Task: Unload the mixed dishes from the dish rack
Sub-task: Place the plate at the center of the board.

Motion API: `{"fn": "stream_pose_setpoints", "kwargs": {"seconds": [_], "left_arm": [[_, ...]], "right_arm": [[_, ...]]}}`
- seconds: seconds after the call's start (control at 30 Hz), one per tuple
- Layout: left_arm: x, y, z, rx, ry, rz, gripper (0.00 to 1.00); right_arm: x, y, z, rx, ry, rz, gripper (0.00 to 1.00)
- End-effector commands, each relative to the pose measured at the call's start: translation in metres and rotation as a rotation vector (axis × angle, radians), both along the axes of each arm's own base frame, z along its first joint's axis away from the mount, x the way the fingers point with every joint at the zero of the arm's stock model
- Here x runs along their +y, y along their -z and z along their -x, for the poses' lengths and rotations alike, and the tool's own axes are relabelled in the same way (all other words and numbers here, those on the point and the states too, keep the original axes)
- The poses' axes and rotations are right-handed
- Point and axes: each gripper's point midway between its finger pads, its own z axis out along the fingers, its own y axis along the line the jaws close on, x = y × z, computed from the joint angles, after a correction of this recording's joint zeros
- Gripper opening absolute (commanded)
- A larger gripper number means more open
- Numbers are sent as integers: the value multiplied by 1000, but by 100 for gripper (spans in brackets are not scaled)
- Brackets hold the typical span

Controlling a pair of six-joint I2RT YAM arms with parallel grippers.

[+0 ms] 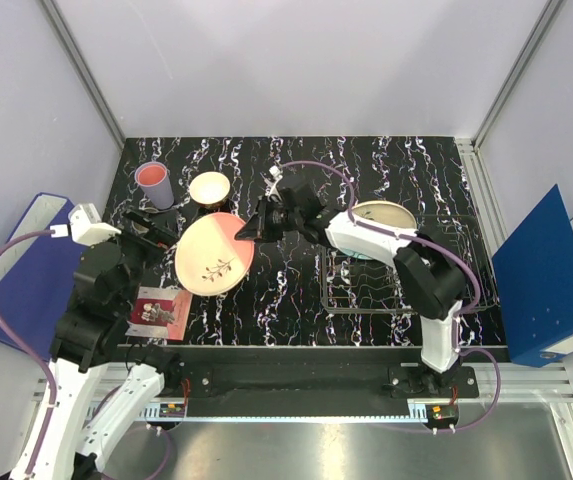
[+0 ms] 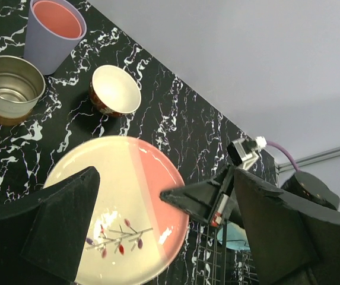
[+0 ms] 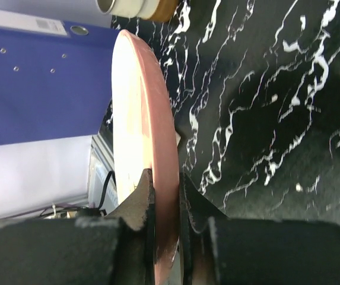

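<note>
My right gripper [image 1: 251, 228] is shut on the pink rim of the cream and pink plate [image 1: 214, 255], left of the dish rack [image 1: 361, 285]. In the right wrist view its fingers [image 3: 140, 202] pinch the plate's edge [image 3: 143, 119] from both sides. The left gripper [image 2: 170, 237] stands wide open over that plate [image 2: 116, 208], touching nothing; from above it [image 1: 158, 230] is at the plate's left edge. A cream and light blue plate [image 1: 381, 215] stands in the wire rack [image 2: 229, 261]. The lilac tumbler [image 1: 154, 183] and small brown-cream cup [image 1: 209, 188] stand on the table behind.
A silver tin [image 2: 12, 89] on a cork base sits beside the tumbler [image 2: 54, 29] and the cup [image 2: 115, 89]. A red printed card [image 1: 161, 310] lies near the left arm's base. Blue binders flank the table at left [image 1: 6, 270] and right [image 1: 546, 280].
</note>
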Motion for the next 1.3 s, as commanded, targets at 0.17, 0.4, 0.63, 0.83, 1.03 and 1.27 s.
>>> {"fn": "stream_pose_setpoints", "kwargs": {"seconds": [0.17,0.4,0.63,0.83,1.03,1.27], "left_arm": [[-5,-3,-5,-33,18,-3,99],[-20,1,-11,-45,90,0,99],[-22,6,-13,-34,94,-3,99],[-23,9,-14,-24,97,-12,99],[-28,14,-17,-4,114,-10,99],[-31,21,-18,14,129,-7,99]], "right_arm": [[22,-16,-33,-48,-4,-77,0],[20,11,-53,-18,17,-53,0],[20,30,-65,8,32,-31,0],[13,35,-59,21,39,-5,32],[2,33,-54,13,61,20,63],[-10,27,-47,0,91,46,84]]}}
